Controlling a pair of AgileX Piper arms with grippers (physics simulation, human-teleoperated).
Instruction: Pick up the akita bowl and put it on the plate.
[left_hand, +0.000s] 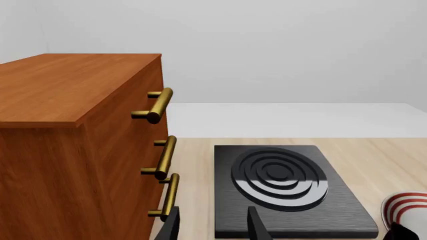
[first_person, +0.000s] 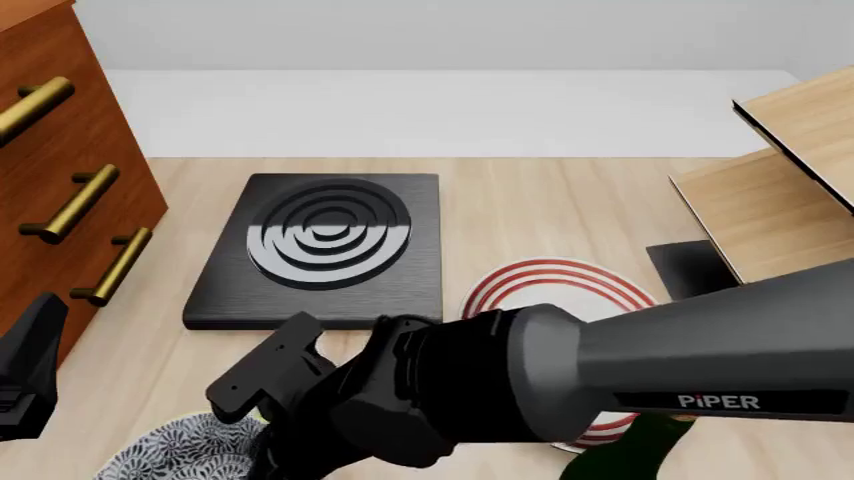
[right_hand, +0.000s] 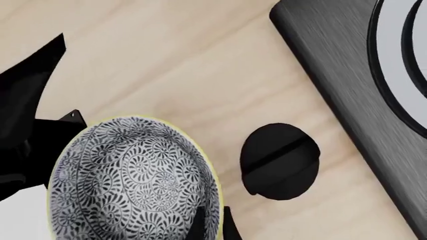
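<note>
The akita bowl (right_hand: 133, 180), dark blue-black and white patterned with a pale yellow rim, sits on the wooden table near its front-left edge (first_person: 167, 450). My right arm crosses low over the plate (first_person: 561, 285), a white plate with red rings, and hides most of it. My right gripper (right_hand: 213, 226) straddles the bowl's rim, one finger inside and one outside, with a narrow gap, shut on the rim. My left gripper (left_hand: 213, 227) is open and holds nothing. It hangs at the table's left beside the cabinet, facing the black slab. The plate's edge (left_hand: 407, 207) shows in the left wrist view.
A wooden drawer cabinet (first_person: 54, 170) with brass handles stands at the left. A black square slab with raised rings (first_person: 327, 245) lies behind the bowl and left of the plate. Wooden shelving (first_person: 774, 190) rises at the right. A dark round patch (right_hand: 280, 160) lies between bowl and slab.
</note>
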